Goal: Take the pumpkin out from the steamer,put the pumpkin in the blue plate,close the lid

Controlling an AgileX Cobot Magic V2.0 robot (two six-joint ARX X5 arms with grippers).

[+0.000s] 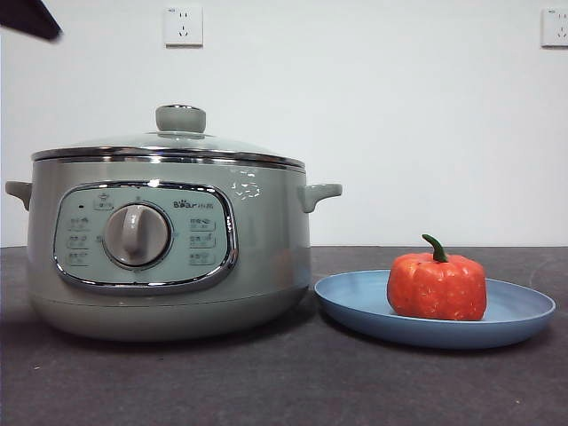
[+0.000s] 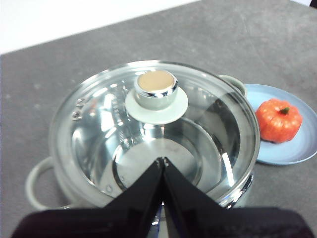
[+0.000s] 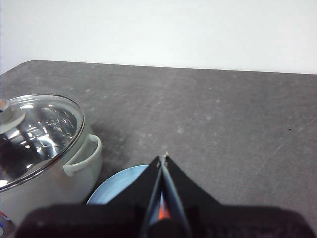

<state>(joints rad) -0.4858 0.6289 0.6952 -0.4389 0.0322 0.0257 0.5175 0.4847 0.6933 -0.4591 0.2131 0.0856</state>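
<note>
- Front view: the pumpkin (image 1: pixel 437 287) sits upright on the blue plate (image 1: pixel 524 311), near the plate's centre, its curved green stem pointing up. It hides the part of the plate's surface behind it.
- Blue plate: it rests on the dark tabletop (image 1: pixel 284 382), just beside the steamer (image 1: pixel 266 257). Whether its near rim touches the steamer's base cannot be told from this level angle.
- Steamer: the lid (image 1: pixel 169 142) is seated on the chrome rim, knob (image 1: pixel 180 118) uppermost. The control panel with its central dial (image 1: pixel 136 234) faces the camera; the small button labels are too fine to read.
- Left wrist view: the left gripper (image 2: pixel 163 161) hangs above the lid, apart from it, with its jaws pressed together tip to tip and holding nothing. Through the glass the steamer's inner floor shows bare metal, partly masked by reflections. The pumpkin (image 2: pixel 278 120) shows on the plate (image 2: pixel 297 151) beyond the pot; the plate's right edge is cut off by the frame.
- Right wrist view: the right gripper (image 3: pixel 163 157) is above the plate (image 3: pixel 119 186), its jaws closed to a thin seam and empty. The jaws cover most of the plate; only a sliver of orange shows between them.
- Front view, upper left corner: one black arm tip (image 1: pixel 31 18) is visible; it belongs to the left arm.
- Wall: two sockets (image 1: pixel 183 26) are visible, the right one cut off by the frame.
</note>
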